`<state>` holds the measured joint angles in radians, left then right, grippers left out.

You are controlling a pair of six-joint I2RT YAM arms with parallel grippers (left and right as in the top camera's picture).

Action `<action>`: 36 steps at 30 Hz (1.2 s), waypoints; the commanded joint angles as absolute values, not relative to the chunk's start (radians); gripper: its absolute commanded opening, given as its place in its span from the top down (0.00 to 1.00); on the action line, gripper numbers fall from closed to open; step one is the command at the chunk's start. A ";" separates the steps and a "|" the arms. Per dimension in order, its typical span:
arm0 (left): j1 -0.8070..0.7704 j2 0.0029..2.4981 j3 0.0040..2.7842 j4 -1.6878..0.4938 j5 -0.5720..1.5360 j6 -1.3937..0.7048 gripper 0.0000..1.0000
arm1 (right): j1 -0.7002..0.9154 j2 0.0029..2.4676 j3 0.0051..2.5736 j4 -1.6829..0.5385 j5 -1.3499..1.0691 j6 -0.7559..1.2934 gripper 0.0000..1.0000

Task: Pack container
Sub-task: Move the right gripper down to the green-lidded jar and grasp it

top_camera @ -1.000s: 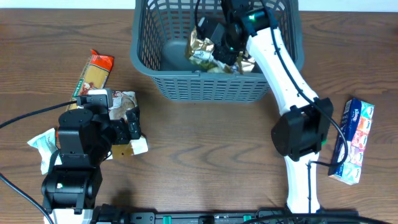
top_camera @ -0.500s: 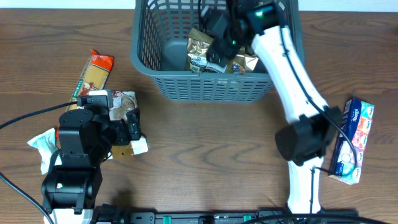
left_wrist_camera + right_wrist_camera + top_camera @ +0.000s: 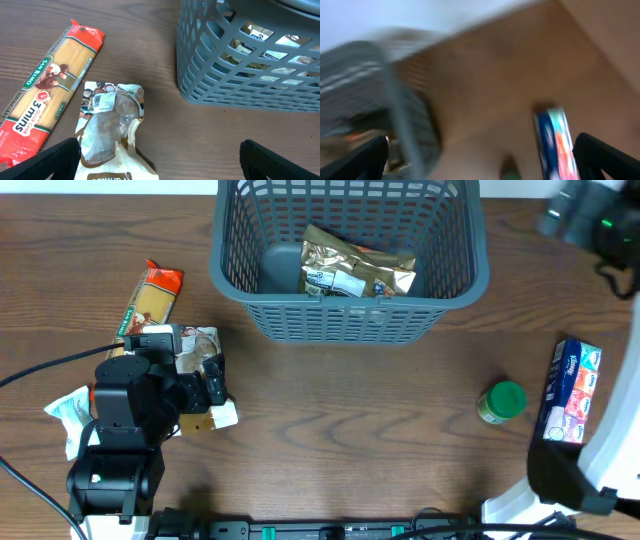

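basket at top centre, both hands open

the container (image 3: 345, 320) sits upper centre on the tabletop (image 3: 350, 430), with a gold packet (image 3: 355, 270) lying inside. the left hand (image 3: 160, 167) is at lower left, spread wide and empty, over a brown pouch (image 3: 110, 125) beside a pasta packet (image 3: 45, 95). the right hand (image 3: 580, 210) is blurred in the upper right corner, fingers wide apart, gripping nothing.

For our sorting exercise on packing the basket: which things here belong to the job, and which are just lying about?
Job: grey basket; gold packet inside it.
Lying about, perhaps packed later: pasta pack, brown pouch, white-green packet, green-lidded jar, blue box.
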<state>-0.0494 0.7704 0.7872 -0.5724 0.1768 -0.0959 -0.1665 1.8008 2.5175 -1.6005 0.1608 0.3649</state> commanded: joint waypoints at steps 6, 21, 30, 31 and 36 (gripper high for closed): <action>-0.051 0.770 0.804 -0.571 0.173 -0.080 0.02 | -0.321 1.742 2.380 -1.699 -0.030 0.432 0.01; -0.051 0.770 0.804 -0.571 0.173 -0.080 0.02 | -0.313 1.160 1.240 -1.196 0.074 0.448 0.01; -0.051 0.770 0.804 -0.577 0.173 -0.080 0.02 | -0.313 1.210 0.899 -0.881 0.063 0.474 0.01; -0.051 0.770 0.804 -0.579 0.173 -0.080 0.02 | -0.313 1.221 0.888 -0.868 0.063 0.479 0.01; -0.051 0.770 0.804 -0.584 0.173 -0.080 0.02 | -0.313 1.299 0.845 -0.793 0.064 0.486 0.01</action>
